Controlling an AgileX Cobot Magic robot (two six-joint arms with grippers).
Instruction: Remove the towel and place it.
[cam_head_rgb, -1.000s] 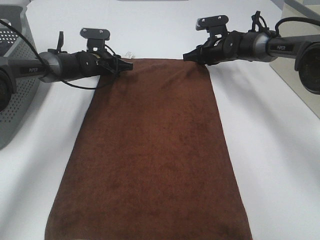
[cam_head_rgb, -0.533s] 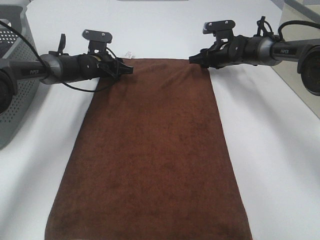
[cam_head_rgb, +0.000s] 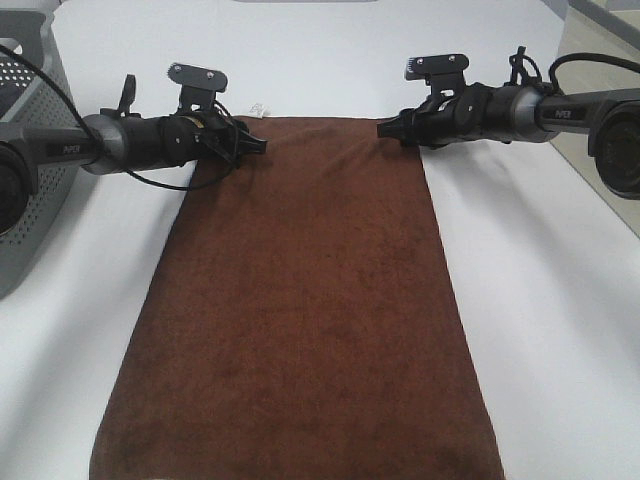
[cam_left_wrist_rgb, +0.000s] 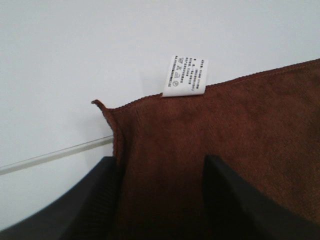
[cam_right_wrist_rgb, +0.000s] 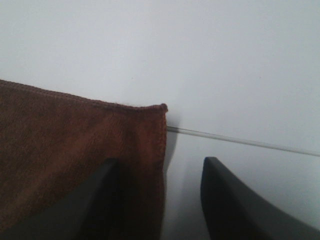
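The jaws of both grippers are standing apart, and neither one is closing on anything yet. In the left wrist view the two dark fingers (cam_left_wrist_rgb: 85, 200) are spreading wide with the brown cloth lying between them, and in the right wrist view the fingers (cam_right_wrist_rgb: 227, 200) are also parted, one over the cloth and one over the bare table.

The towel (cam_head_rgb: 300, 320) is lying flat and spread out on the white table (cam_head_rgb: 560, 330), with its long side running from the near edge toward the far edge. The left gripper (cam_head_rgb: 250, 142) and the right gripper (cam_head_rgb: 388, 128) are each pointing inward at one far corner of it. I think they are placed like this because lifting a wide cloth by two corners is keeping it stretched and stops it from folding on itself.

At the left side, the far left corner (cam_left_wrist_rgb: 100, 105) and the white tag (cam_left_wrist_rgb: 184, 76) are sitting just beyond the fingertips, so the hem is already partly inside the opening. At the right side, the far right corner (cam_right_wrist_rgb: 160, 109) is lying near the gap, and the side hem is running down between the two fingers. Whether the fingertips are touching the table I cannot tell.

A grey perforated basket (cam_head_rgb: 30, 170) is standing at the left of the table.
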